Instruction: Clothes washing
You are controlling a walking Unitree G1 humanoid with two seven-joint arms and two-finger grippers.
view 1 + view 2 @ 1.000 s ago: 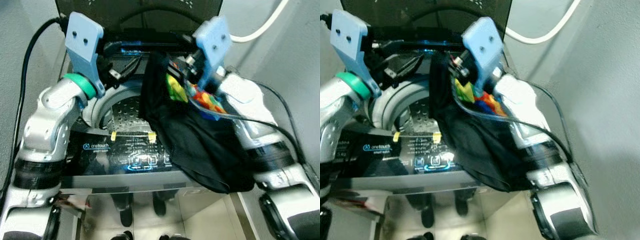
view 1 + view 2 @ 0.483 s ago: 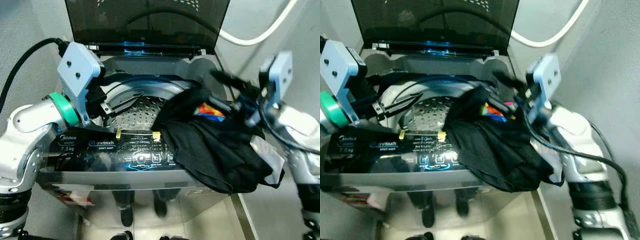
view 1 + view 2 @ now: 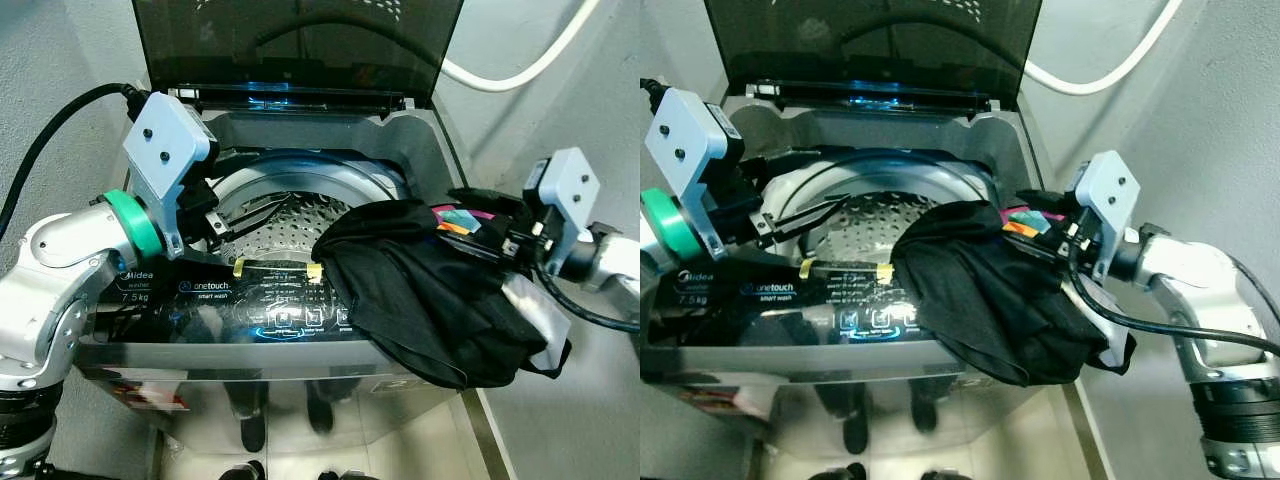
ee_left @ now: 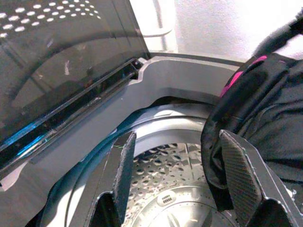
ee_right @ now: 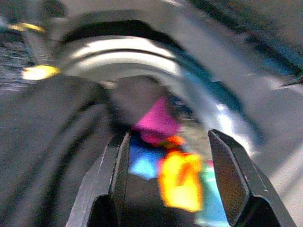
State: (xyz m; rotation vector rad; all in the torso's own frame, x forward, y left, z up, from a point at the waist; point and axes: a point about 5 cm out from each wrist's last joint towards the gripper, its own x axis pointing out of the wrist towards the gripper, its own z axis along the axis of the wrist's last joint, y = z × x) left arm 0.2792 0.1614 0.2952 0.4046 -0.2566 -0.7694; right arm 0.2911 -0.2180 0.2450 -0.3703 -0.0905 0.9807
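Our black garment (image 3: 430, 300), with a multicoloured print, lies draped over the right front rim of the open washing machine (image 3: 290, 330). Our right gripper (image 5: 165, 184), fingers spread, is down at the garment's edge, with the print between them. Our left gripper (image 4: 177, 175), likewise released, hangs over the drum (image 3: 275, 225).

black garment (image 3: 420, 290) w/ multicolour print, grey washer (image 3: 300, 350)
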